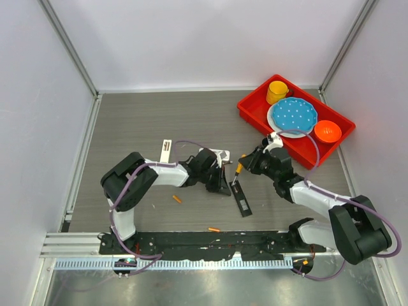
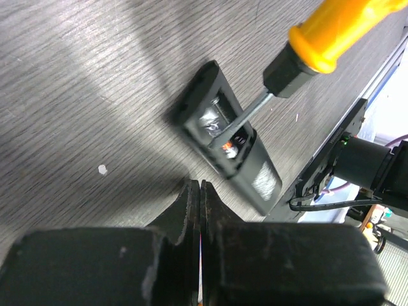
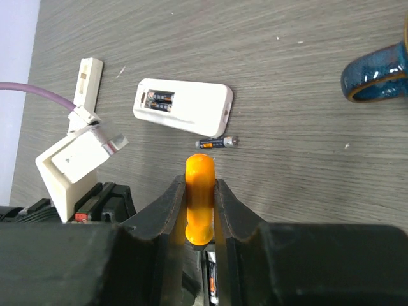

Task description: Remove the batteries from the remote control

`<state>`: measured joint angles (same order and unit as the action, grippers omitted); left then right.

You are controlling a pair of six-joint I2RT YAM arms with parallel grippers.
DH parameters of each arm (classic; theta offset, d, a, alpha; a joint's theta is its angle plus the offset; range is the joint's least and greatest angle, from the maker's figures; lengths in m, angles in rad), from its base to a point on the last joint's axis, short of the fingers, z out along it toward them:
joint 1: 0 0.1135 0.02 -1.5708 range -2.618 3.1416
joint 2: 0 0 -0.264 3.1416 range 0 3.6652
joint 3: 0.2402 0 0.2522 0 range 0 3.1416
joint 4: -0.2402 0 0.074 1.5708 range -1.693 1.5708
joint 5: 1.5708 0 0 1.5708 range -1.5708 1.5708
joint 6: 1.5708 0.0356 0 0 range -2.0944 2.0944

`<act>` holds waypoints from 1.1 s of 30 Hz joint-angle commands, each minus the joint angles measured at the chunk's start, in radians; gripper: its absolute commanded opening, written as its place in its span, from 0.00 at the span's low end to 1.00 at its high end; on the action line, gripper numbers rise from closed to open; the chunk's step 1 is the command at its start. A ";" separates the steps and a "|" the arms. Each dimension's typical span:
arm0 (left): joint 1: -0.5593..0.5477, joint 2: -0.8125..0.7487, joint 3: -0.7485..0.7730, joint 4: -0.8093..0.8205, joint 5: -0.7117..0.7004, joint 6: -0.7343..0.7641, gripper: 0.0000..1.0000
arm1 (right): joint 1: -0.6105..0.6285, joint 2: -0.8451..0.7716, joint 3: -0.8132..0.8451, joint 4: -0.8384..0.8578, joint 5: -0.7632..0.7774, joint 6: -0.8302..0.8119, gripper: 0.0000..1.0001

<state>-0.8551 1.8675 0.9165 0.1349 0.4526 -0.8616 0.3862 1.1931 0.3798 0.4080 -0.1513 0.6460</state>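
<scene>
White walls (image 1: 191, 38) are hemming the grey worktop (image 1: 140, 121); the black remote (image 1: 241, 199) is lying diagonally; left pincer (image 2: 197, 186) is sitting shut, empty; right pincer (image 3: 199, 185) is clamping a screwdriver (image 2: 331, 29).

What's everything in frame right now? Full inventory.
black remote: 1, black, table centre, open, screwdriver tip inside
white remote: 1, white, beyond black remote, batteries inside
slim device: 1, white, left of white remote
orange batteries: 2, orange, loose toward near edge
dark battery: 1, dark, loose beside white remote
screwdriver: 1, orange handle, in right gripper
tray: 1, red, far right; holds yellow cup, blue dotted plate, orange bowl
blue glazed vessel: 1, table, cut off, right wrist view
left gripper: shut, empty, by black remote
right gripper: shut on screwdriver
</scene>
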 commanded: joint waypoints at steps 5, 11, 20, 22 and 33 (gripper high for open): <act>0.007 -0.030 -0.036 0.009 -0.078 0.006 0.00 | 0.016 0.016 0.008 -0.008 0.076 -0.028 0.01; 0.005 -0.005 -0.021 -0.029 -0.098 0.029 0.00 | 0.016 -0.053 0.004 0.009 0.045 -0.029 0.01; 0.005 0.012 -0.001 -0.060 -0.117 0.047 0.00 | 0.014 -0.089 0.002 -0.029 0.070 -0.049 0.01; 0.004 0.016 0.004 -0.069 -0.118 0.053 0.00 | 0.016 -0.095 0.004 -0.060 0.094 -0.063 0.01; -0.004 0.048 0.042 -0.077 -0.103 0.059 0.00 | 0.016 -0.057 -0.010 -0.060 0.122 -0.074 0.01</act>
<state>-0.8551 1.8771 0.9443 0.1207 0.4026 -0.8436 0.3973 1.1156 0.3679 0.3199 -0.0532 0.5957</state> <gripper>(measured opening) 0.009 0.251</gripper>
